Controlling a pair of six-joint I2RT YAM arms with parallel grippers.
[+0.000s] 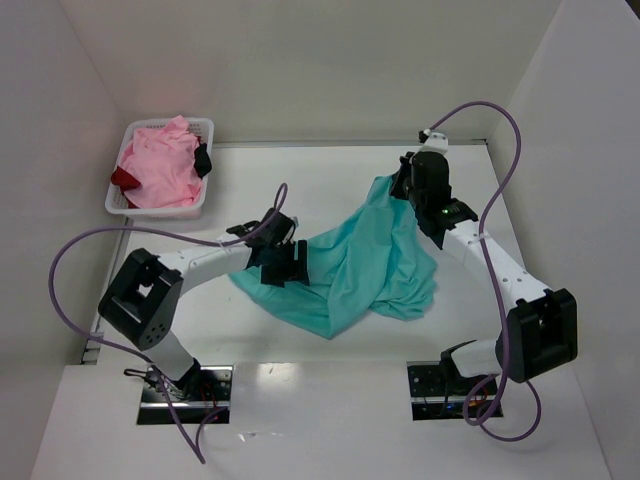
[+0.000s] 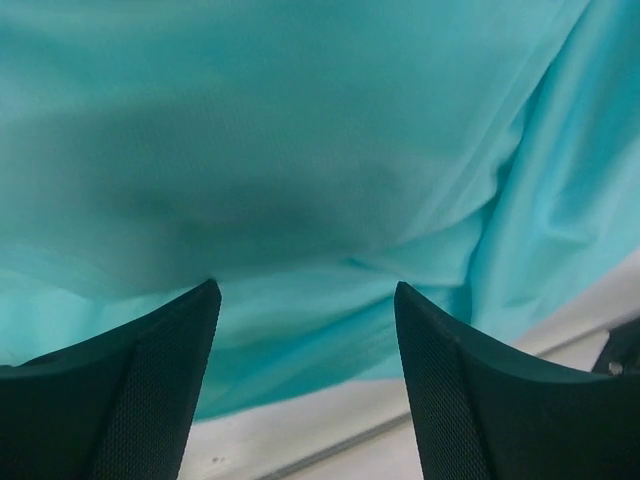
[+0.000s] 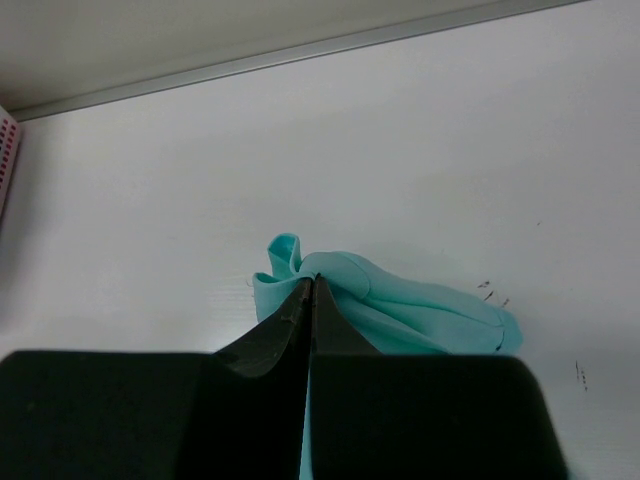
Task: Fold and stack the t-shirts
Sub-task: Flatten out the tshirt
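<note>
Right hand (image 3: 313,280) clamps teal shirt (image 1: 370,270), left hand (image 2: 306,285) spread at its edge (basket (image 1: 155,212) apart)

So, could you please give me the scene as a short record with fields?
teal shirt: crumpled on the table, not folded
right gripper: shut on the teal shirt's far edge
left gripper: open, at the shirt's left edge
basket: far left corner, holds pink shirt and dark red shirt
stack: none yet
</note>
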